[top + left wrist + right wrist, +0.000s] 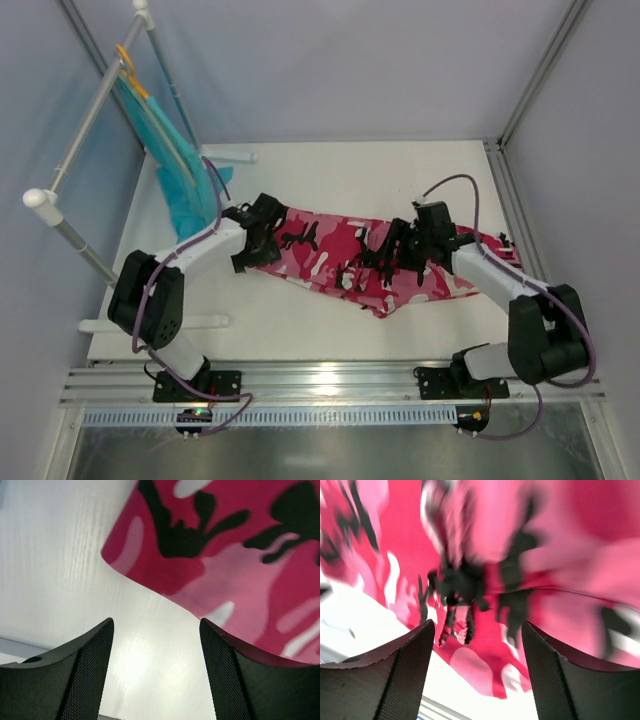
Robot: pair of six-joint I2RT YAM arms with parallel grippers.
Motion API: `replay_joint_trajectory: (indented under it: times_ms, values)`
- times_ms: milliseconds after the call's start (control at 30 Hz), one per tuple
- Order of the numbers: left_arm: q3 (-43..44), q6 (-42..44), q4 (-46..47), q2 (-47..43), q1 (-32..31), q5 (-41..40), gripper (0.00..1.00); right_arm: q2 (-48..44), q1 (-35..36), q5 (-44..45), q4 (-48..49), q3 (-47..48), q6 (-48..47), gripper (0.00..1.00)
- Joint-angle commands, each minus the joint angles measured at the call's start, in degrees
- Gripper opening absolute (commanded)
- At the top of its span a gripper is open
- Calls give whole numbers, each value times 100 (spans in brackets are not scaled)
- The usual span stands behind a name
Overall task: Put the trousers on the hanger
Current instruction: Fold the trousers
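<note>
pale grey walls [350, 60], metal corner posts [540, 70], white surface [300, 325]. far left: white tube rack [85, 120] with an orange hanger [128, 68] carrying a teal garment [180, 180]. left jaws spread, low over bare surface just beside the trousers' [335, 258] left edge, pinching nothing. trousers lie crumpled flat mid-surface. right jaws spread over their right part, cloth below, not pinched.

Trousers [340, 262] spread on your table [330, 170].
Your left gripper [256, 250] is at their left end, your right gripper [398, 252] over their right half.
</note>
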Motion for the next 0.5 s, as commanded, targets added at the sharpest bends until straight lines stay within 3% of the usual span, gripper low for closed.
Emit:
replay_joint_trajectory:
  times_ms: [0, 67, 133, 167, 233, 333, 467]
  values:
    - [696, 22, -106, -432, -509, -424, 70, -981, -868, 932, -1280, 557, 302, 74]
    - [1311, 225, 68, -345, -912, -389, 73, -1254, -1343, 1460, -1643, 724, 506, 77]
    - [1785, 586, 480, -56, -1098, 224, 75, -1369, -2448, 2041, -2039, 734, 611, 78]
    - [1919, 604, 596, -54, -1099, 461, 75, -1369, -2453, 2182, -2136, 690, 647, 78]
    - [2095, 717, 964, 348, -1108, 1424, 76, -1457, -3136, 2367, -2216, 533, 726, 78]
    - [2420, 875, 1509, 1007, -1099, 2191, 75, -1519, -3821, 2544, -2084, 164, 770, 78]
    - [3184, 982, 1441, 1930, -1055, 2231, 76, -1291, -4324, 2710, -1470, -363, 665, 77]
